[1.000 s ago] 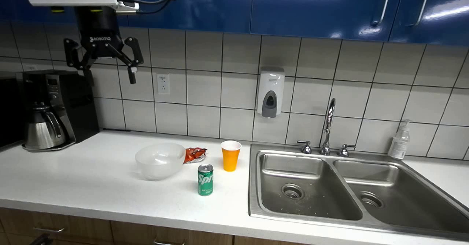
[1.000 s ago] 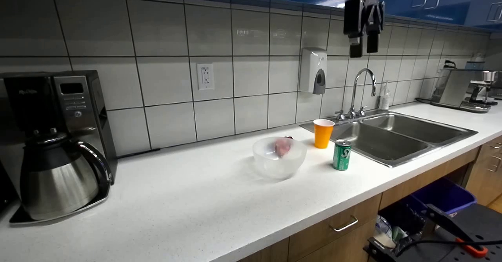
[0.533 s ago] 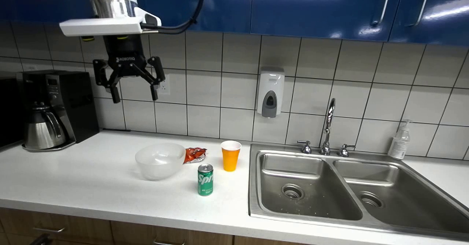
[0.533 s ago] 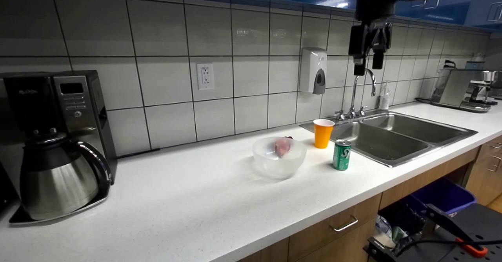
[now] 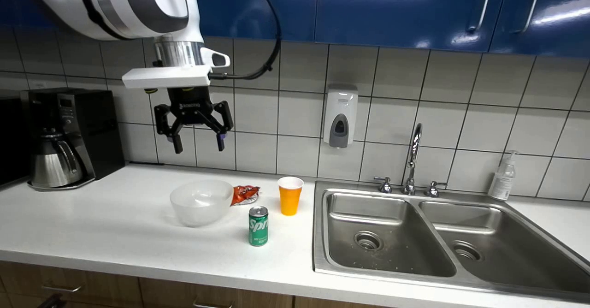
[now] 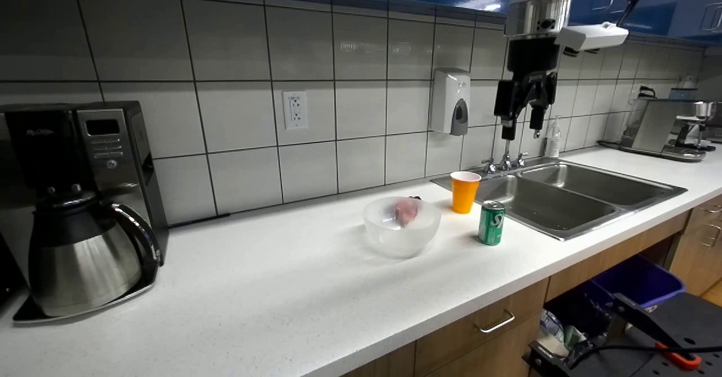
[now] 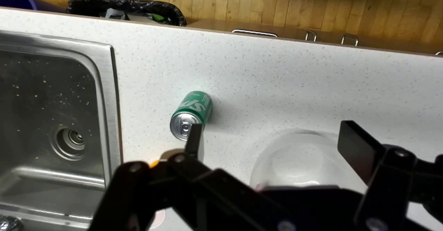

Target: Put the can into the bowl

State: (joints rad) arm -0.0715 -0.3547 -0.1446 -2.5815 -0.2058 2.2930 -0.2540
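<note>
The robot's white arm [image 5: 120,10], with a dark gray cover [image 5: 140,1], silver collar [image 5: 179,54] and black cable [image 5: 278,36], ends in screw-studded black fingers [image 7: 358,148].

Shines like metal on the can [image 5: 258,227]. Looks frosted on the bowl [image 5: 199,206], satin-metallic in the sink [image 5: 436,234], wood-grained on the drawers [image 6: 462,337], glossy on the cupboards [image 5: 408,16].
</note>
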